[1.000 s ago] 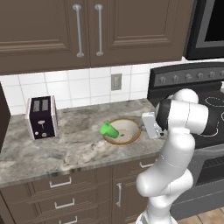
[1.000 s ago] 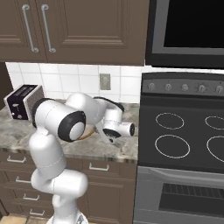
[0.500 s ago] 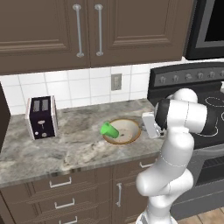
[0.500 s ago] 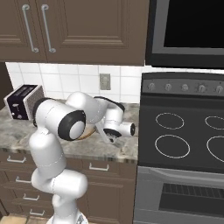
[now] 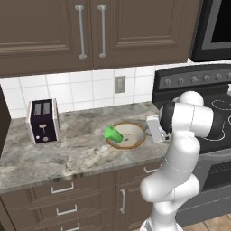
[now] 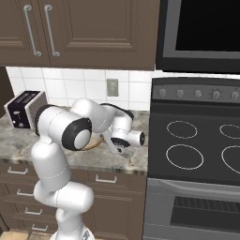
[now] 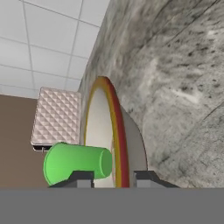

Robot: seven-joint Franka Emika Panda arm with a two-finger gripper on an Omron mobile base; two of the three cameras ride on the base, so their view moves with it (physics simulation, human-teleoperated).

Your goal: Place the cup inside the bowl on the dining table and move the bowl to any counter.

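Marble, grey and veined, runs under everything on this bench (image 5: 72, 158), with dark brown drawers and silver handles below and white tile behind. Over on the right sits the black stove (image 6: 197, 150), its ring burners plain in the right base view, and dark wooden cabinets (image 5: 90, 31) hang above the tile. The white arm (image 5: 180, 149) rises in front of the drawers and bends back toward the bench, elbow over the stove's edge.

Smaller now: the toaster (image 5: 43, 121) stands upright at the left end of the bench, well apart from the action. Near the bench's right end sits the bowl (image 5: 127, 135), tan rim, cream inside, flat on the marble. And the green cup (image 5: 113, 134) is in it, tipped over on its side, leaning across the bowl's left rim.

Down to the claw (image 7: 113, 177), and it's right at the bowl's right-hand rim: in the hand view one dark fingertip (image 7: 81, 178) sits on the inside of the rim and the other on the outside, the tan edge running up between them. Jaws narrow, straddling that rim; whether they pinch it or stand just clear, I cannot tell.
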